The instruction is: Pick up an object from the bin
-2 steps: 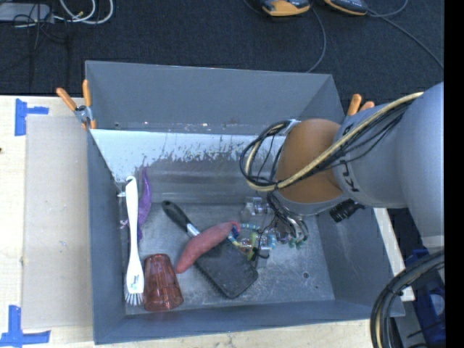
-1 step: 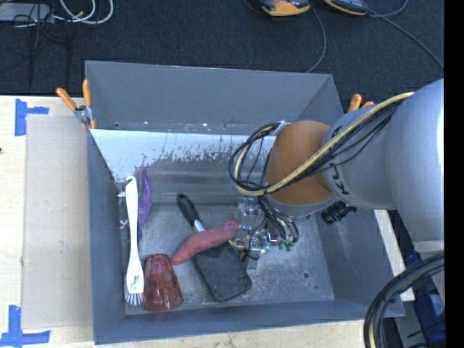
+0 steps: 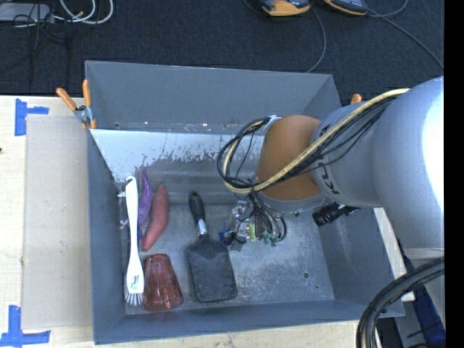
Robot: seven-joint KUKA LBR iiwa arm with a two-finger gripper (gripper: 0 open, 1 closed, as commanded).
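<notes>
Looming closest to the lens, the grey arm [image 3: 391,151] sweeps in from the right over the bin [image 3: 210,100], its orange cover [image 3: 290,158] and looped cables [image 3: 239,151] hanging above the bin's middle. Below the cover, the gripper [image 3: 245,229] sits low over the floor; whether it is spread or pressed together cannot be told from this angle.

Just to its left lies a black spatula [image 3: 210,267], handle pointing toward the back wall and broad blade toward the front wall. The gripper is beside the spot where handle meets blade, and contact cannot be made out.

Further left, a reddish, sweet-potato-shaped piece [image 3: 156,217] lies lengthwise, with a slim purple piece [image 3: 145,194] tucked against its left side. A white brush [image 3: 133,238] runs along the foot of the left wall, bristle end toward the front. A red translucent cup [image 3: 162,283] lies on its side in the front-left corner, touching the brush head and near the spatula's blade.

These things crowd the left half. Bare grey floor spreads from the spatula's right edge to the right wall and forward to the front wall.
</notes>
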